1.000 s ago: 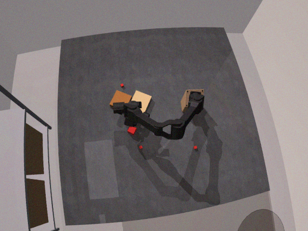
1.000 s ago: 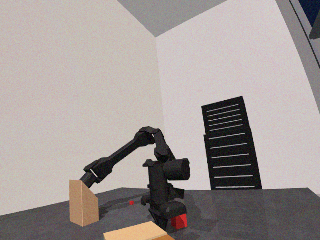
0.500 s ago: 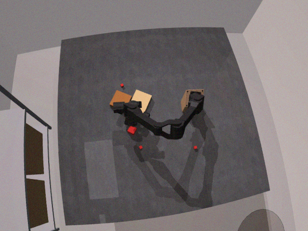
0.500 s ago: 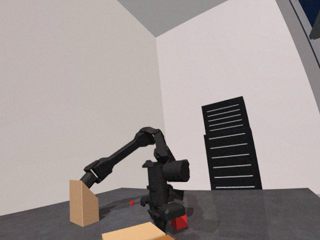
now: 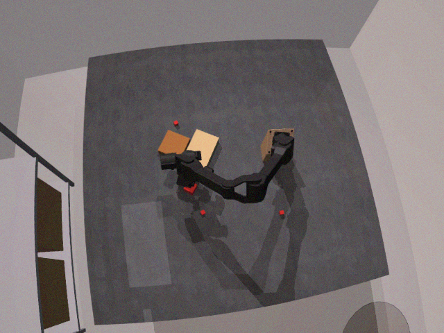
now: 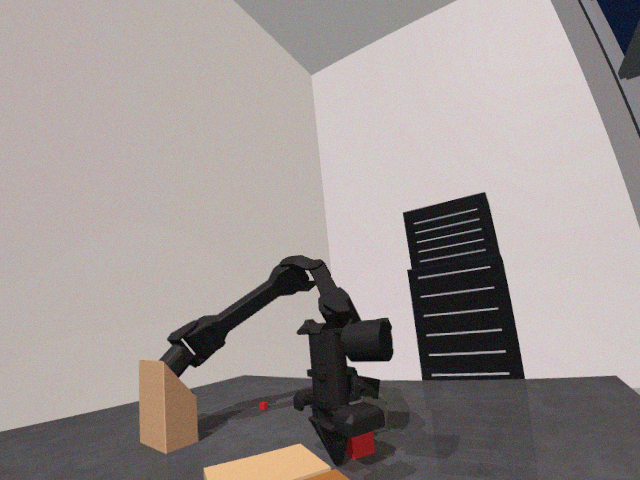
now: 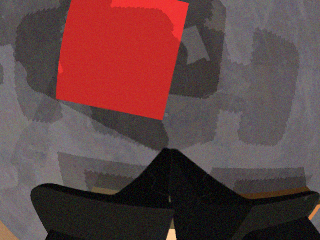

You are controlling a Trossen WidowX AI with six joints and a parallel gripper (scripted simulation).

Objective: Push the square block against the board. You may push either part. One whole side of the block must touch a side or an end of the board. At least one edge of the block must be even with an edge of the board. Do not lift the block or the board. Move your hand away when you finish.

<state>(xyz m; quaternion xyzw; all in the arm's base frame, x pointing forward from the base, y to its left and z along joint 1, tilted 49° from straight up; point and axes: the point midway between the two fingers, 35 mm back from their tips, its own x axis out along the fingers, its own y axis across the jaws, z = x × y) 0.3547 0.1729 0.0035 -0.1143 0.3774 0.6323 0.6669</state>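
An orange-brown square block (image 5: 173, 141) (image 6: 330, 476) lies flat left of a pale tan board (image 5: 205, 143) (image 6: 263, 463) in the top view. Their facing sides look roughly parallel and very near; whether they touch is unclear. The block's back edge is offset toward the arm, not even with the board's back edge. The arm hides the block's near part. My gripper (image 6: 338, 461) (image 7: 168, 155) is shut and empty, pointing down low between the two parts and a red cube. Its fingertips are hidden in the top view.
The red cube (image 5: 189, 188) (image 6: 361, 445) (image 7: 117, 57) stands just beside the fingers. Small red cubes lie behind the block (image 5: 175, 123) and on the near side (image 5: 202, 212) (image 5: 282, 212). A tan wooden wedge (image 6: 166, 413) stands at the arm's base.
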